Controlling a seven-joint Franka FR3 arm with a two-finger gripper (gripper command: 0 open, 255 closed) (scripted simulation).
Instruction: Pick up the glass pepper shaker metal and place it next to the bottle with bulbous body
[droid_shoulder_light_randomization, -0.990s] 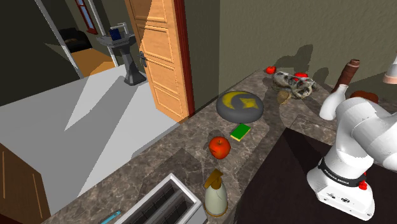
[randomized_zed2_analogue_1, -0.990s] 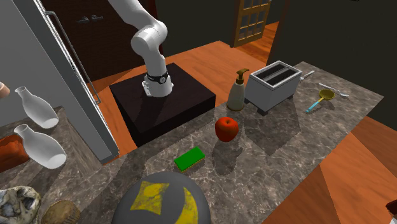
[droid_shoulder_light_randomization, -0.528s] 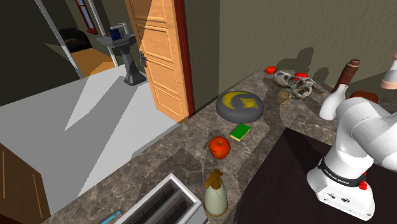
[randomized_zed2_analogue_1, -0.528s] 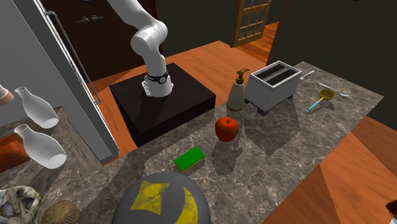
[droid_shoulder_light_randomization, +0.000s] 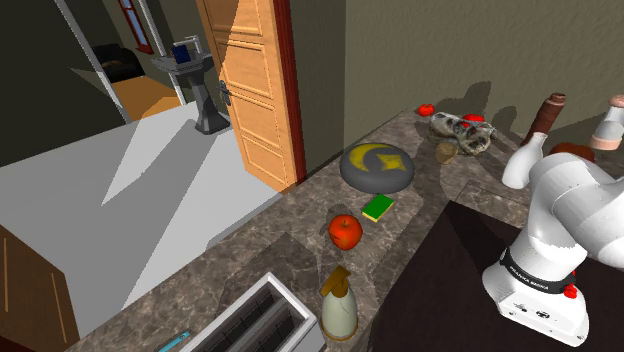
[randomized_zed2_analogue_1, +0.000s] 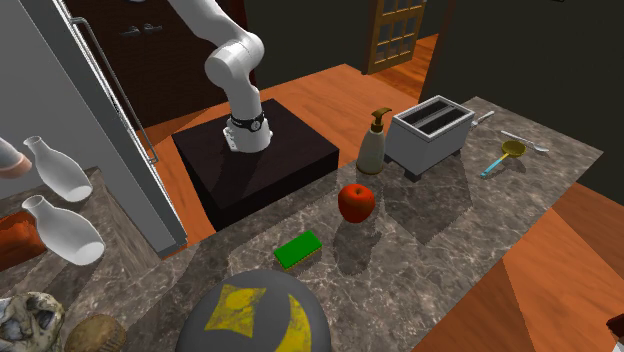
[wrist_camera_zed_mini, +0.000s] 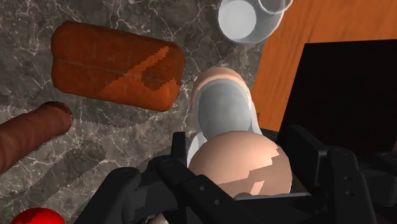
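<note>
My gripper (wrist_camera_zed_mini: 245, 172) is shut on the pepper shaker (wrist_camera_zed_mini: 222, 108), a grey-white body with salmon-pink ends, clasped between the black fingers (wrist_camera_zed_mini: 181, 167). The shaker hangs above the marble counter (wrist_camera_zed_mini: 127, 146), close to two white bulbous bottles (wrist_camera_zed_mini: 245, 19). In the second exterior view the shaker (randomized_zed2_analogue_1: 8, 160) shows at the left edge, just beside the upper white bottle (randomized_zed2_analogue_1: 60, 172); a second white bottle (randomized_zed2_analogue_1: 68, 232) stands nearer. In the shoulder view the shaker (droid_shoulder_light_randomization: 609, 128) is at the right edge, behind the arm's elbow (droid_shoulder_light_randomization: 585, 210).
A brown-orange loaf (wrist_camera_zed_mini: 114, 67) and a brown bottle neck (wrist_camera_zed_mini: 32, 130) lie near the shaker. Further along the counter are a grey dish with a yellow mark (droid_shoulder_light_randomization: 377, 167), green sponge (droid_shoulder_light_randomization: 378, 207), apple (droid_shoulder_light_randomization: 345, 231), soap dispenser (droid_shoulder_light_randomization: 338, 305) and toaster (droid_shoulder_light_randomization: 262, 325). A tall grey panel (randomized_zed2_analogue_1: 90, 130) stands between the bottles and the stand.
The shaker has come down steadily at the frame edges in both exterior views, now level with the upper white bottle. Nothing else on the counter has moved.
</note>
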